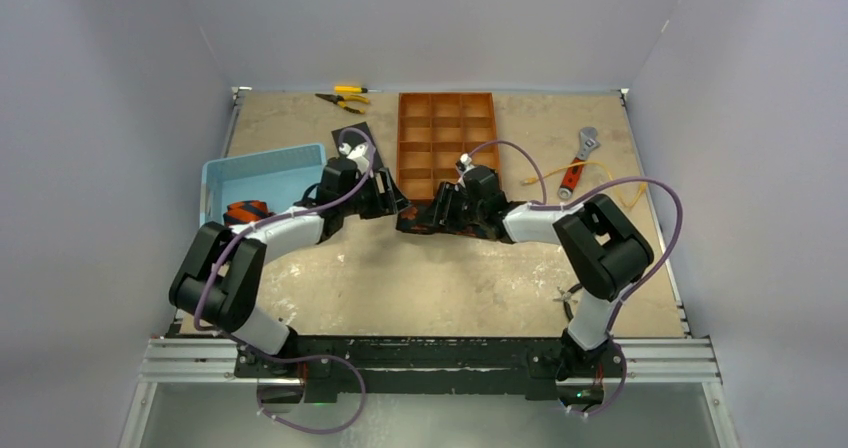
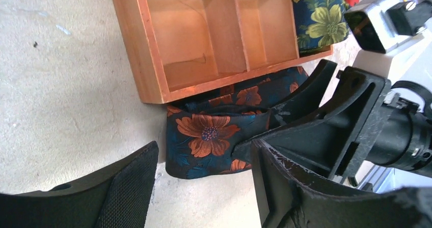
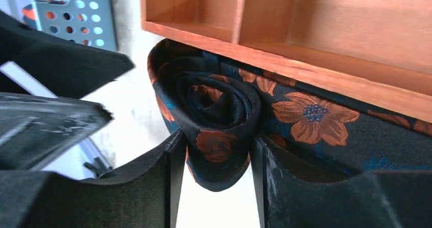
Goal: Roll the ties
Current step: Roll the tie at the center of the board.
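A dark tie with orange flowers (image 2: 209, 136) lies against the near wall of the wooden tray (image 2: 153, 60). In the right wrist view its end is wound into a roll (image 3: 219, 116). My right gripper (image 3: 214, 172) is closing on that roll, one finger on each side, and it shows in the top view (image 1: 442, 208). My left gripper (image 2: 204, 187) is open and empty just beside the tie's folded end, and in the top view (image 1: 385, 200) it faces the right gripper. A rolled tie with green-gold flowers (image 2: 321, 19) sits in a tray compartment. A rolled navy tie with orange stripes (image 1: 247, 211) lies in the blue basket (image 1: 262, 168).
The wooden compartment tray (image 1: 447, 143) stands just behind both grippers. Pliers (image 1: 345, 96) lie at the back edge. A wrench (image 1: 578, 158) and a yellow cord (image 1: 612, 183) lie at the right. A flat black pad (image 1: 352, 136) lies behind the left wrist.
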Motion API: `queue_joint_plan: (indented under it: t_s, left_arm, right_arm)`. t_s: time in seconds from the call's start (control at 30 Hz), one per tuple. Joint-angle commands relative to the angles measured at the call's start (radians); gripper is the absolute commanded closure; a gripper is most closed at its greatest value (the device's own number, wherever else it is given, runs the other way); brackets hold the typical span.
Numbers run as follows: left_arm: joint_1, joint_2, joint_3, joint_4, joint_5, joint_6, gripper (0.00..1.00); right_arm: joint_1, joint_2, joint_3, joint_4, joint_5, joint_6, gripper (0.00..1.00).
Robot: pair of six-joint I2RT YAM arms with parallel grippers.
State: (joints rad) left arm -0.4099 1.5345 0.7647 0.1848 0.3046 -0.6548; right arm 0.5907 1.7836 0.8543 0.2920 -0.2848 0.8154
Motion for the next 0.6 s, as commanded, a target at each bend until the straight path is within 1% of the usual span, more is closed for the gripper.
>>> queue_joint_plan:
  t_s: [0.0, 0.07, 0.23, 0.3, 0.4, 0.47, 0.53, 0.57]
  left_arm:
    - [0.010, 0.021, -0.025, 0.116, 0.036, -0.037, 0.36]
    - [0.010, 0.029, -0.030, 0.125, 0.036, -0.043, 0.36]
    - [0.014, 0.025, -0.045, 0.126, 0.019, -0.046, 0.37]
    - [0.016, 0.019, -0.053, 0.132, 0.012, -0.047, 0.37]
    - [0.017, 0.025, -0.058, 0.141, 0.019, -0.054, 0.37]
    - [0.017, 0.036, -0.063, 0.156, 0.034, -0.064, 0.38]
    - [0.017, 0.046, -0.070, 0.171, 0.049, -0.075, 0.38]
    - [0.017, 0.047, -0.074, 0.180, 0.053, -0.079, 0.38]
  right_arm:
    - [-0.004, 0.021, 0.013, 0.127, -0.092, 0.043, 0.53]
    - [-0.011, 0.038, -0.009, 0.194, -0.125, 0.069, 0.62]
    - [-0.048, 0.069, -0.078, 0.379, -0.233, 0.155, 0.77]
    - [-0.071, 0.083, -0.102, 0.464, -0.289, 0.201, 0.82]
    - [-0.099, 0.126, -0.142, 0.612, -0.364, 0.285, 0.88]
    - [-0.105, 0.166, -0.177, 0.764, -0.401, 0.368, 0.90]
    - [-0.106, 0.194, -0.197, 0.857, -0.415, 0.408, 0.91]
    - [-0.107, 0.200, -0.205, 0.878, -0.415, 0.417, 0.91]
